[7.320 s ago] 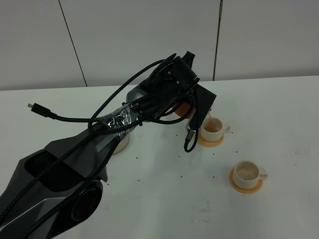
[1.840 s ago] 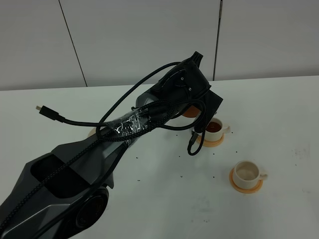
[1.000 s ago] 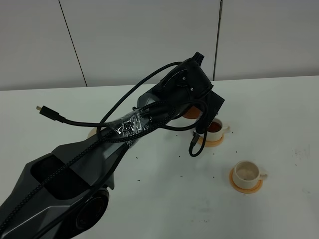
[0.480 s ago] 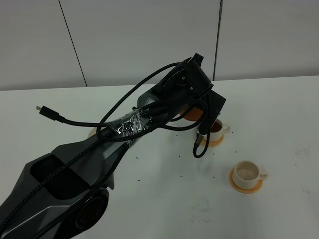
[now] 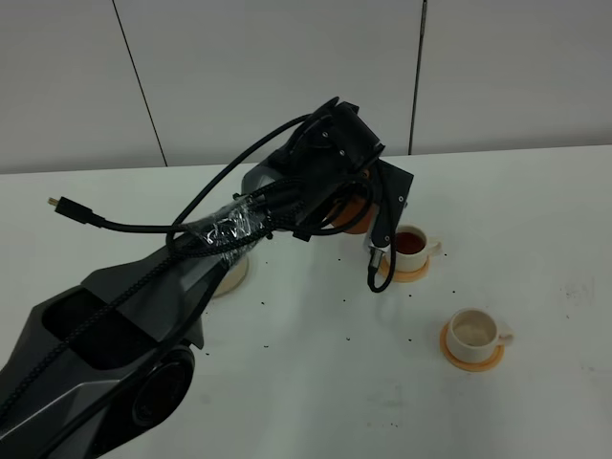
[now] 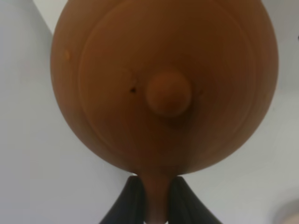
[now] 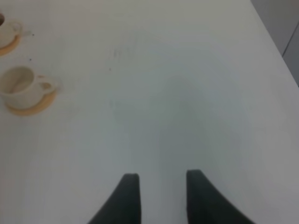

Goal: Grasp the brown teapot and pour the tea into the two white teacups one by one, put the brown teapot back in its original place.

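Note:
The brown teapot (image 5: 355,214) hangs above the table just left of the far white teacup (image 5: 409,243), which holds dark tea (image 5: 409,239). In the left wrist view the teapot (image 6: 163,84) fills the picture, lid knob toward the camera, and my left gripper (image 6: 156,205) is shut on its handle. The near teacup (image 5: 474,331) stands empty on its orange coaster (image 5: 470,358). The beige saucer (image 5: 233,278) shows partly under my left arm. My right gripper (image 7: 161,196) is open over bare table, with the empty teacup (image 7: 19,87) far off to one side.
The left arm (image 5: 191,277) and its looping black cables (image 5: 124,228) cover much of the table's left side. A cable end (image 5: 381,273) dangles beside the far cup's coaster (image 5: 404,274). Small dark specks dot the white table (image 5: 316,382).
My left arm has swung back to the left, carrying the teapot a little away from the filled far cup. The cups and the right gripper have not moved.

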Controlling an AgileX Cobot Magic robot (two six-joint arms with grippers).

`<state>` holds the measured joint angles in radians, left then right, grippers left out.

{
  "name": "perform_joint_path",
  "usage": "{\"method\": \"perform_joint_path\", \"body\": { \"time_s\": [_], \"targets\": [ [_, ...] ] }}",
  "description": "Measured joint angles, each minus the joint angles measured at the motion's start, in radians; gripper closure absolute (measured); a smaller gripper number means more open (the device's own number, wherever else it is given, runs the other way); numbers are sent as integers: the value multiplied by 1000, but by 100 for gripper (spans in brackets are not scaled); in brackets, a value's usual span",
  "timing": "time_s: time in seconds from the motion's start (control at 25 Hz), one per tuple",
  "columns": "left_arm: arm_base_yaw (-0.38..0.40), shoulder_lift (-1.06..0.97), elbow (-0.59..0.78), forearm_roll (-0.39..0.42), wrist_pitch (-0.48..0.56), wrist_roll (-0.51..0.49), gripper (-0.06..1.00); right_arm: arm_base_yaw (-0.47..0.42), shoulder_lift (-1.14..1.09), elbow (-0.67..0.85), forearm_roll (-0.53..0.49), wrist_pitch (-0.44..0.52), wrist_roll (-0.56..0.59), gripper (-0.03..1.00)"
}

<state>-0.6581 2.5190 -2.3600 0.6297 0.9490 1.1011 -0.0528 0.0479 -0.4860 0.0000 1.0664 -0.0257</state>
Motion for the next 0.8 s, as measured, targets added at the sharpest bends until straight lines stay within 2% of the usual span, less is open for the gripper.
{"method": "perform_joint_path", "body": {
  "time_s": [0.16, 0.32, 0.44, 0.56, 0.8],
  "targets": [
    [18, -41, 0, -35, 14, -10, 77, 0, 0, 0, 0, 0, 0, 73],
    [39, -91, 0, -110, 60, -11, 77, 0, 0, 0, 0, 0, 0, 73],
    [51, -118, -1, -172, 136, -9, 77, 0, 0, 0, 0, 0, 0, 73],
    [53, -139, -3, -190, 236, -6, 77, 0, 0, 0, 0, 0, 0, 73],
    [50, -168, -8, -288, 238, -23, 77, 0, 0, 0, 0, 0, 0, 73]
  ]
}}
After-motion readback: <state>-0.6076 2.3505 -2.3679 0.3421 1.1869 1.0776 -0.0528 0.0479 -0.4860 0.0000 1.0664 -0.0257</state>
